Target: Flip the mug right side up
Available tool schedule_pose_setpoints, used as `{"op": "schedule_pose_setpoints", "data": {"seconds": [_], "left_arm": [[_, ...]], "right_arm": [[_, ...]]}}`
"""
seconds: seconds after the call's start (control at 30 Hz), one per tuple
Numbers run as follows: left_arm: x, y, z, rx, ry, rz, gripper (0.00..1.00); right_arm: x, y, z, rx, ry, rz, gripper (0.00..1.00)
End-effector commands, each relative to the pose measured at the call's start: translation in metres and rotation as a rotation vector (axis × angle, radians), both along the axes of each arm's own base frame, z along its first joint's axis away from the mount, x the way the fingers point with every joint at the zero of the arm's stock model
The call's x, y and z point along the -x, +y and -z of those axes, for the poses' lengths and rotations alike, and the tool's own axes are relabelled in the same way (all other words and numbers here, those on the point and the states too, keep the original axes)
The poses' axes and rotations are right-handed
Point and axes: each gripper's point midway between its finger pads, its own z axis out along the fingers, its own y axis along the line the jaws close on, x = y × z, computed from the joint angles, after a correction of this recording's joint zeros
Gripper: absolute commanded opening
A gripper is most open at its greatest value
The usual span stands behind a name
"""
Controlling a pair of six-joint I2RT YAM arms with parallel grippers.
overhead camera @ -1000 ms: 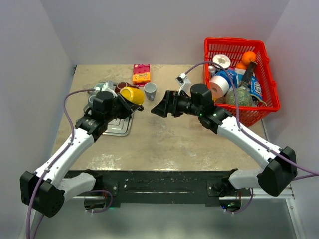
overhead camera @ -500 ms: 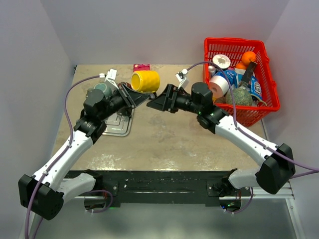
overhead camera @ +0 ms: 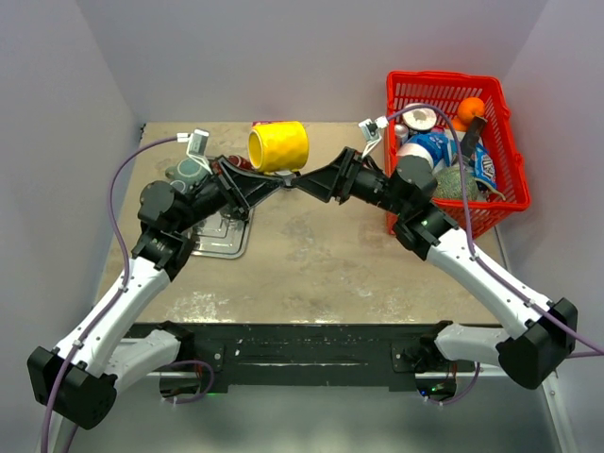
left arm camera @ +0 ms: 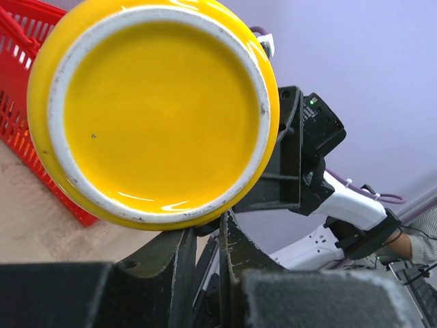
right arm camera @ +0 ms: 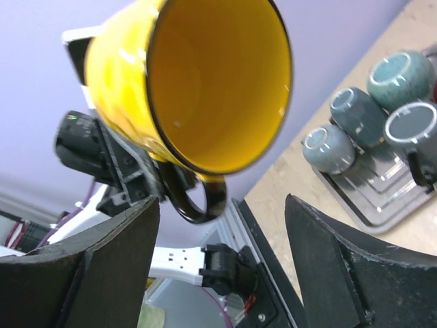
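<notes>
The fingers [left arm camera: 179, 268] of the left gripper [overhead camera: 272, 181] stand nearly pressed together, pinching what I take to be the black handle [right arm camera: 194, 201] beneath the yellow mug [overhead camera: 278, 147]. Behind that arm, at the left of the table [overhead camera: 321, 255], a metal tray [overhead camera: 222, 247] carries several grey cups [right arm camera: 355, 113].

The mug hangs in the air above the far middle of the table, lying on its side. Its long axis runs level, left to right: base toward the left wrist camera, open mouth toward the right one, handle downward.

Just right of it, the right gripper [overhead camera: 307, 179] has its 2 fingers [right arm camera: 102, 260] spread wide, tips beside the handle, gripping nothing. The red basket [overhead camera: 510, 189] sits well apart at far right.

So 1 arm holds the mug and the other waits just beside its mouth. In my judgement, righting it means tipping that mouth upward, by the left wrist alone or through a handover.
</notes>
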Motion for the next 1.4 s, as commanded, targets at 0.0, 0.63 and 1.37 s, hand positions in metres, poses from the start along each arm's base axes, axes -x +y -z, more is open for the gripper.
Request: {"op": "schedule_pose_setpoints", "data": {"seconds": [0.0, 0.63, 1.37], "left_arm": [[0.025, 0.004, -0.04, 0.064, -0.185, 0.045, 0.0], [0.025, -0.003, -0.033, 0.064, -0.22, 0.099, 0.0], [-0.077, 0.064, 0.117, -0.527, 0.253, -0.519, 0.99]], "right_arm": [[0.016, -0.002, -0.047, -0.108, -0.118, -0.071, 0.75], [0.009, 0.016, -0.049, -0.203, -0.082, -0.156, 0.03], [-0.102, -0.065, 0.038, 0.469, -0.036, 0.573, 0.0]]}}
